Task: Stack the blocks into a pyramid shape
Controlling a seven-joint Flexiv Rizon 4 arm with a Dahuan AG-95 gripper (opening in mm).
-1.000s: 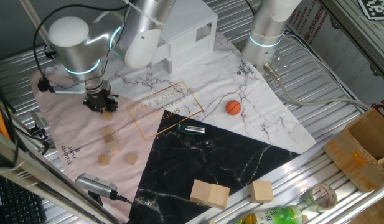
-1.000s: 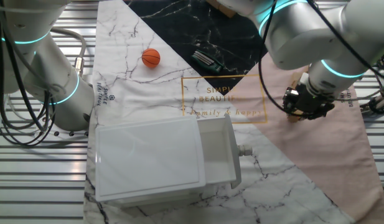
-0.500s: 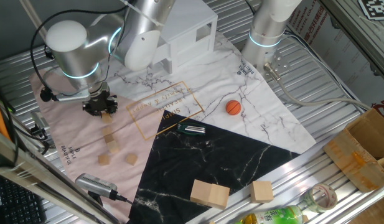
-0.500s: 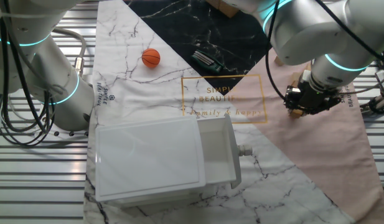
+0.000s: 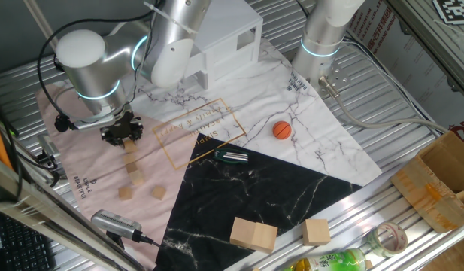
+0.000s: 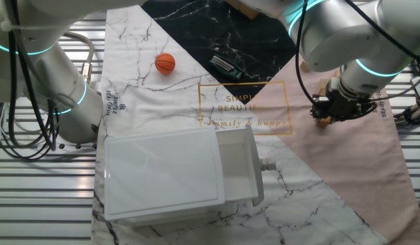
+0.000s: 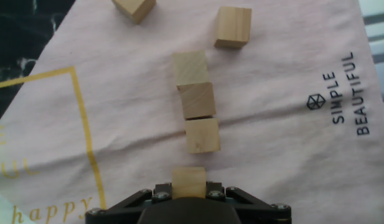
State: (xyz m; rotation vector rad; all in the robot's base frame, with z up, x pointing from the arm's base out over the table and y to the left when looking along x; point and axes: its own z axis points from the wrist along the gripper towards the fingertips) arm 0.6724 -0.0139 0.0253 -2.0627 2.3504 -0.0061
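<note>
End effector (image 7: 188,186) was pinching one block (image 7: 188,182). Over the last second it had moved the block slightly down and toward the row of three blocks (image 7: 196,101) at 12 o'clock. Two loose blocks (image 7: 233,27) lay beyond. Likely extending the row.
</note>
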